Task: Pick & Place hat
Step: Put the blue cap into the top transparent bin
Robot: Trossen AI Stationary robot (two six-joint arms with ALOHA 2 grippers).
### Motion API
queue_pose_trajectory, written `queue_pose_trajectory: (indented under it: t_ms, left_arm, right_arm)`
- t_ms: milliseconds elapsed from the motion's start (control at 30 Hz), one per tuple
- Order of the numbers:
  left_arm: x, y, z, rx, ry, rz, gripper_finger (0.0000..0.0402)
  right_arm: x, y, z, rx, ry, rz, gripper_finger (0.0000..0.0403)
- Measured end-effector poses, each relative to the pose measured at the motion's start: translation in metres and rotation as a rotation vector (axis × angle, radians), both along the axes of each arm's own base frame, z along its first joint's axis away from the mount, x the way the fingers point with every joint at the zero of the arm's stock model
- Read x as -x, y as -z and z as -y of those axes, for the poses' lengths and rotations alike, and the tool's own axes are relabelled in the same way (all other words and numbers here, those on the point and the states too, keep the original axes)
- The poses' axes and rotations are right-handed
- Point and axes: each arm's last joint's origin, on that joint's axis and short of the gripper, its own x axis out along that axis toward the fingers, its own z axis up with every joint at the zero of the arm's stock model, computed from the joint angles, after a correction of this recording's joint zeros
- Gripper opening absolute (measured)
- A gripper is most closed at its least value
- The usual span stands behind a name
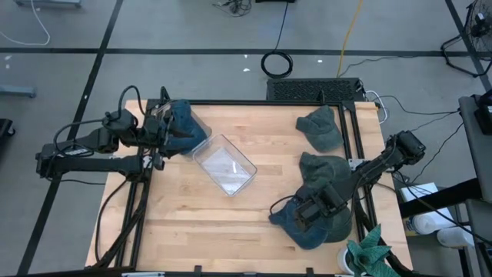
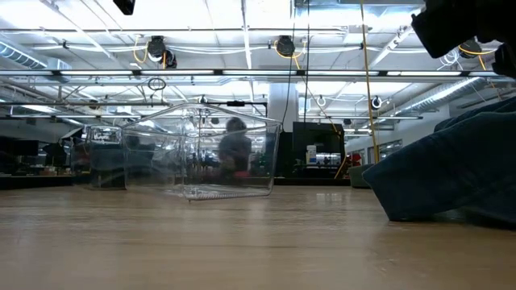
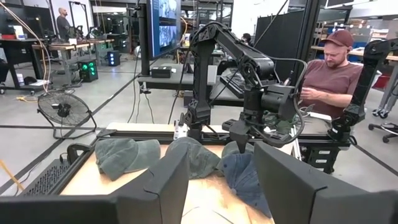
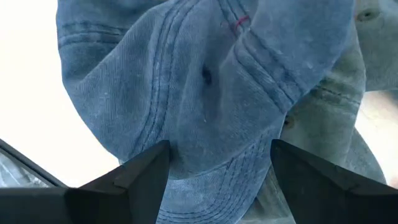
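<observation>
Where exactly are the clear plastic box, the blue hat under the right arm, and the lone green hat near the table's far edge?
clear plastic box (image 1: 224,165): high view, on its floor.
blue hat (image 1: 296,223): high view, crown up.
green hat (image 1: 321,127): high view, crown up.

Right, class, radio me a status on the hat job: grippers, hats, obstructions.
Right gripper open above blue hat. Left gripper high above another blue hat, grip unclear. Clear bin mid-table, empty. Nothing blocking.

Matt, stitched denim cloth hat (image 4: 205,93); clear glossy plastic box (image 1: 224,165); smooth pale wood surface (image 1: 192,208) with visible grain.
</observation>
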Motion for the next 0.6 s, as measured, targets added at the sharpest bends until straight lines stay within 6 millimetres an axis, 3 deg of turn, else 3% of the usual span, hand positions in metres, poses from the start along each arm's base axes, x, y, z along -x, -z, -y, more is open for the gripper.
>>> queue_pose_trajectory:
  t_ms: [600]
  left_arm:
    - [0.000, 0.000, 0.000, -0.005, 0.000, 0.001, 0.0187]
  right_arm:
    - [-0.011, -0.002, -0.005, -0.053, -0.068, 0.120, 0.0262]
